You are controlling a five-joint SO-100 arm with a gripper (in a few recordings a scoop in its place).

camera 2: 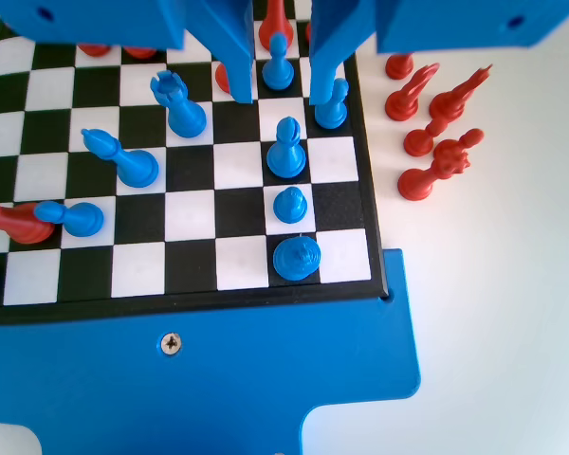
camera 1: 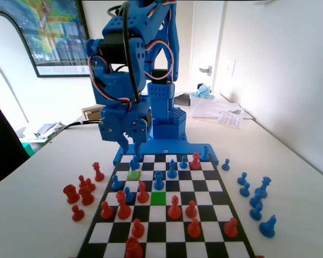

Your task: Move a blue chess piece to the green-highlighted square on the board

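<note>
Blue chess piece [camera 1: 134, 163] stands on the board [camera 1: 215, 232] near its far left corner in the fixed view, just behind the olive square [camera 1: 133, 174] and well short of the green-highlighted square [camera 1: 158, 198]. Directly above it hangs the gripper [camera 1: 130, 143], jaws parted and holding nothing. In the wrist view, the gripper [camera 2: 277, 83] has a blue pawn [camera 2: 279, 63] between its spread jaws.

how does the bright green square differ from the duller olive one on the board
In the fixed view, the green-highlighted square is bright and saturated; the olive square is duller and yellower. The green one lies nearer the camera, mid-board; the olive one sits farther back and left, nearer the open gripper. Only the green one is bare; a blue piece stands on the olive one.
</note>
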